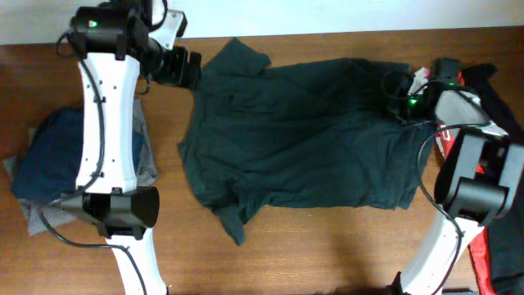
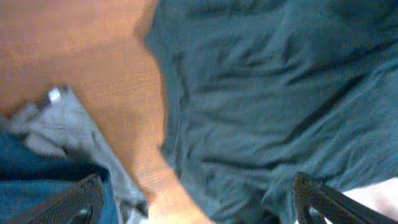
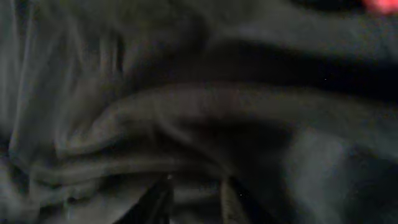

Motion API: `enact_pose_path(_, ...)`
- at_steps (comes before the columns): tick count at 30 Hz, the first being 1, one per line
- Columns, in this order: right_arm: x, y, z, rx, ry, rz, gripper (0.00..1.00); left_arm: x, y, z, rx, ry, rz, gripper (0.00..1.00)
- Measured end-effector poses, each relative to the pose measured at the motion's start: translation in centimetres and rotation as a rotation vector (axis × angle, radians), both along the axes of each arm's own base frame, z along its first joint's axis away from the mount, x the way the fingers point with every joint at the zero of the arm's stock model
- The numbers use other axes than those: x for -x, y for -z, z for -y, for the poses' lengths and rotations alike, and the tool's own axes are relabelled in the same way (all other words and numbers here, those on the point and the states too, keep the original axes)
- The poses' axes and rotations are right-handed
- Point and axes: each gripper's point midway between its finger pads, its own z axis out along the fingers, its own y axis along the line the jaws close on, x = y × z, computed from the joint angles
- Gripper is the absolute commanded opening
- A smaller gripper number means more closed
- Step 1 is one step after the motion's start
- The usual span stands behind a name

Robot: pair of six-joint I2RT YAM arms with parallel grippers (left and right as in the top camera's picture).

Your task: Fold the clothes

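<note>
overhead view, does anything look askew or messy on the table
The green shirt lies rumpled, not flat: the sleeve at its lower left in the overhead view is bunched and twisted. Nothing looks spilled or damaged.

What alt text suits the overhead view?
A large dark green shirt lies spread across a wooden table. The left end effector is at one end, the right end effector at the other. Beside it lie navy and grey garments.

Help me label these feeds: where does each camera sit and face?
Overhead: above the table, facing straight down on the green shirt; left arm and right arm show.
Left wrist: on the left arm, facing down at shirt edge and grey garment; open left pincer frames it.
Right wrist: close over shirt folds; right pincer at bottom.
All share the shirt.
</note>
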Motion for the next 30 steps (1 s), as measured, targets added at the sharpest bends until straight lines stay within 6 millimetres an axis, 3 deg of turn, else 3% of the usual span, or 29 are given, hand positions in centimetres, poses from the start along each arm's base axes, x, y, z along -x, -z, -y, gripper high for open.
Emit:
enact_pose_path(4,0.7,-2.6,0.5,-0.044,-0.059,0.041,0.41,1.4,3.3,-0.9,-0.05,-0.024,-0.137,0.96)
enact_pose_path(6,1.1,-5.3,0.5,-0.044,-0.078,0.08,0.42,1.7,4.0,-1.5,-0.077,-0.052,-0.169,0.96)
enact_pose_path(10,2.0,-12.5,-0.1,-0.012,-0.111,0.199,0.43,1.6,3.7,-2.7,-0.102,-0.103,-0.162,0.99)
enact_pose_path(14,4.5,-20.6,-1.3,0.03,-0.134,0.32,0.46,2.1,2.6,-3.7,-0.104,-0.142,-0.141,0.99)
enact_pose_path(18,7.8,-24.9,-2.6,0.04,-0.141,0.353,0.47,4.8,1.1,-4.3,-0.111,-0.16,-0.141,0.99)
enact_pose_path(23,12.6,-26.4,-4.5,0.002,-0.14,0.277,0.56,9.4,1.7,-4.8,-0.123,-0.191,-0.203,0.99)
enact_pose_path(27,15.1,-25.3,-5.2,-0.039,-0.13,0.164,0.58,11.6,5.7,-4.5,-0.104,-0.198,-0.286,0.99)
enact_pose_path(30,16.3,-23.4,-5.3,-0.05,-0.117,0.079,0.58,12.5,10.2,-3.5,-0.054,-0.191,-0.352,0.99)
